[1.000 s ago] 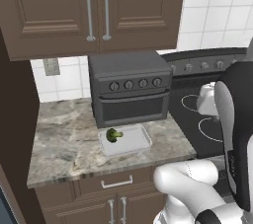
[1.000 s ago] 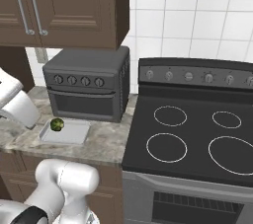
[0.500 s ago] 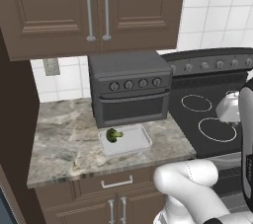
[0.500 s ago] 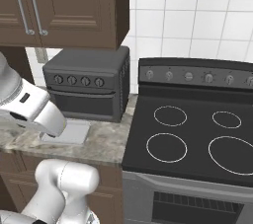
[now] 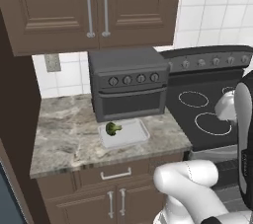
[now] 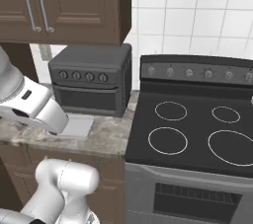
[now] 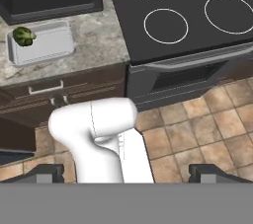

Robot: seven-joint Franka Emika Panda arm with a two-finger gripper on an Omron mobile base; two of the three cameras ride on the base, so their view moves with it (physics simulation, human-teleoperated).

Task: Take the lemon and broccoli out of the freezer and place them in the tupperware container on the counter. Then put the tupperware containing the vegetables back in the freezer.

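Small dark green lumpy broccoli floret (image 5: 113, 128) with a paler stem, lying inside the shallow rectangular pale translucent tupperware container (image 5: 132, 136), in its left end. Container set flat on the grey-beige marbled stone counter (image 5: 64, 139), near the front edge toward the right corner, just in front of the dark grey toaster oven (image 5: 127, 82), with the black glass cooktop (image 5: 202, 109) beyond the counter's right edge. Same tray and floret (image 7: 22, 36) seen from the hand camera at upper left. No yellow lemon visible.

Two-finger gripper (image 7: 127, 172) spread wide, empty, held well apart from the counter, above the tiled floor (image 7: 197, 124).

Judged on handling: tray probably light and thin-walled, somewhat flexible, smooth enough to slide on the stone; best pinched over one long low wall near its middle, kept level so the loose floret cannot roll out. Broccoli likely light, fairly firm, lumpy crown offering grip, stem narrower and smoother.
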